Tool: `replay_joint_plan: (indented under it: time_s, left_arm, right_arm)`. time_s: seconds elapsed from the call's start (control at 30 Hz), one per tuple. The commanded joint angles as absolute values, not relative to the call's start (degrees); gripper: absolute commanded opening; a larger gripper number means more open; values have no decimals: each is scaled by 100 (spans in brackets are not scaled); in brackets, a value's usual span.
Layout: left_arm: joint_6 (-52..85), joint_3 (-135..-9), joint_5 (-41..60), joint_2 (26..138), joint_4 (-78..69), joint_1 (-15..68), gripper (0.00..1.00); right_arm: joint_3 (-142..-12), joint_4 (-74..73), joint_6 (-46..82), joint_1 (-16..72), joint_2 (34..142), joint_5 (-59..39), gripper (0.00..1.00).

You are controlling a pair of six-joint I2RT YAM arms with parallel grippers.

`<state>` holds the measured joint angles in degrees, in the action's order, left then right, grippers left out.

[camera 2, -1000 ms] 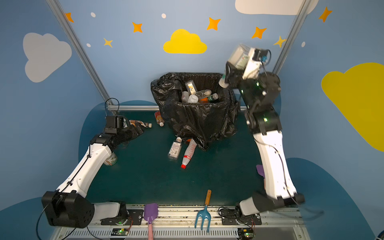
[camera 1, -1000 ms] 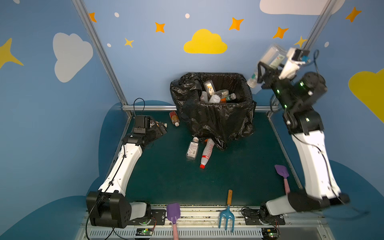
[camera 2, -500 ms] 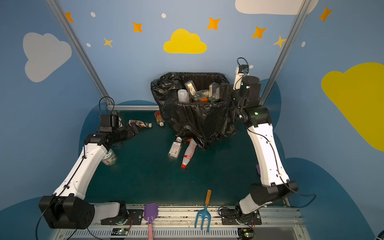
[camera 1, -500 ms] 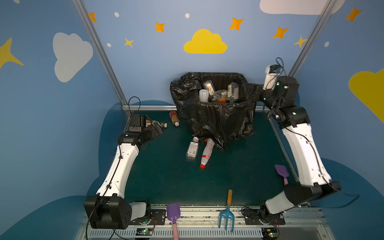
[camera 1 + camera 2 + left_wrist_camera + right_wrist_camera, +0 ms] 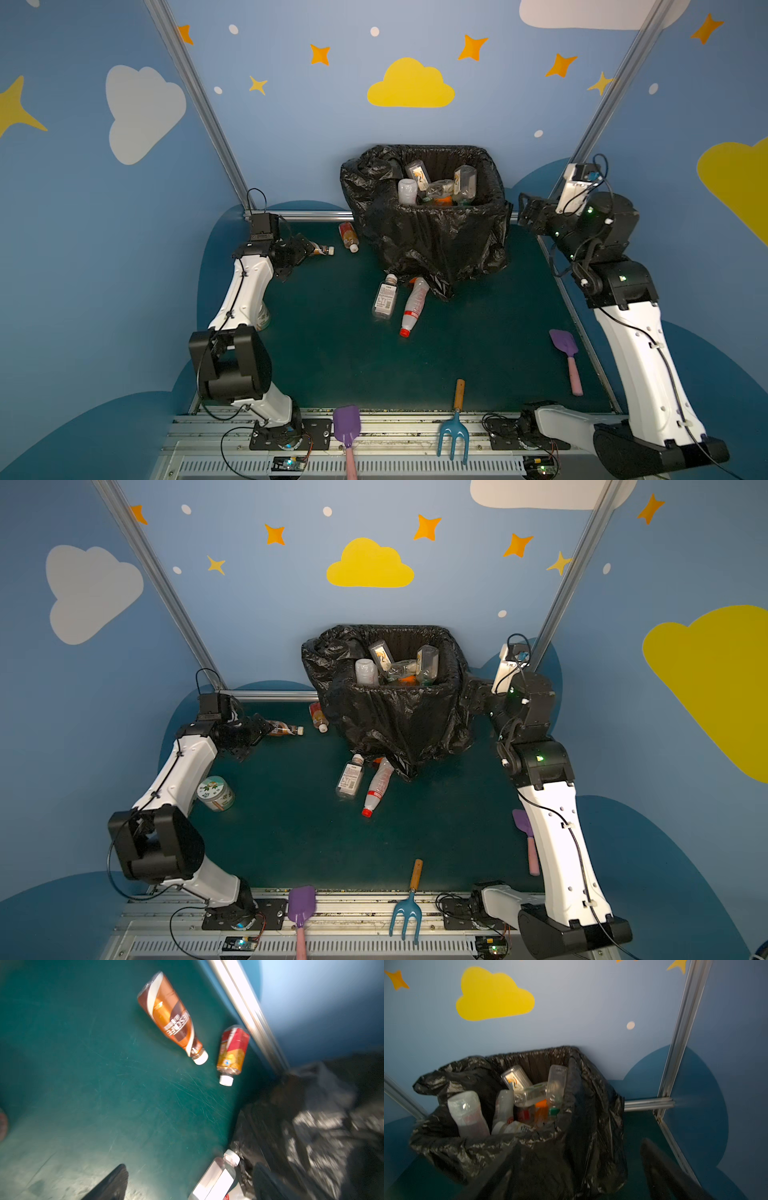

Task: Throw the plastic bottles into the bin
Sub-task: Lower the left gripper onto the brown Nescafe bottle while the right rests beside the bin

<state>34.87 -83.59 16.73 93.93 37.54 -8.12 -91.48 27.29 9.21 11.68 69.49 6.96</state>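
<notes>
Where the green floor (image 5: pixel 332 365) runs along the left arm (image 5: pixel 174 779), a squat jar (image 5: pixel 215 792) with a green-and-white lid stands just beside that arm. Farther back, the left gripper (image 5: pixel 257 730) hangs with its jaws spread and empty, near a brown coffee bottle (image 5: pixel 170 1020) that lies on its side, not touching it. A red-and-orange bottle (image 5: pixel 232 1053) lies just right of that, close to the far rail (image 5: pixel 249 1014). A clear white-labelled bottle (image 5: pixel 385 297) and a red-capped bottle (image 5: pixel 413 307) lie side by side at the near foot of the bin (image 5: pixel 424 249), which holds a heap of bottles (image 5: pixel 436 187). Just right of its rim, the right gripper (image 5: pixel 524 210) is raised, jaws apart, gripping nothing.
</notes>
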Motion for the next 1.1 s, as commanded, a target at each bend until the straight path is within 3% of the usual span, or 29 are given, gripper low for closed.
replay_joint_plan:
  time_s: [0.0, 0.2, 0.47, 0.87, 1.07]
  left_arm:
    - [3788, -8747, 1777, 9852, 3744, -902, 93]
    - [4214, -9732, 1908, 11103, 3971, -1045, 100]
    - [4812, -10712, 1624, 12282, 3786, -1020, 100]
    - [5035, -13403, 1306, 14075, 4784, -895, 99]
    - [5037, -14045, 1057, 14423, 5088, -795, 98]
  right_arm:
    - [-9008, 2831, 1164, 1123, 6941, 307, 88]
    - [-8984, 2911, 1293, 1003, 7262, -78, 88]
    - [-9044, 2794, 1496, 575, 7707, -485, 88]
    - [-9557, 2779, 1635, 212, 8523, -838, 88]
    - [-9633, 2729, 1829, 8, 8705, -983, 88]
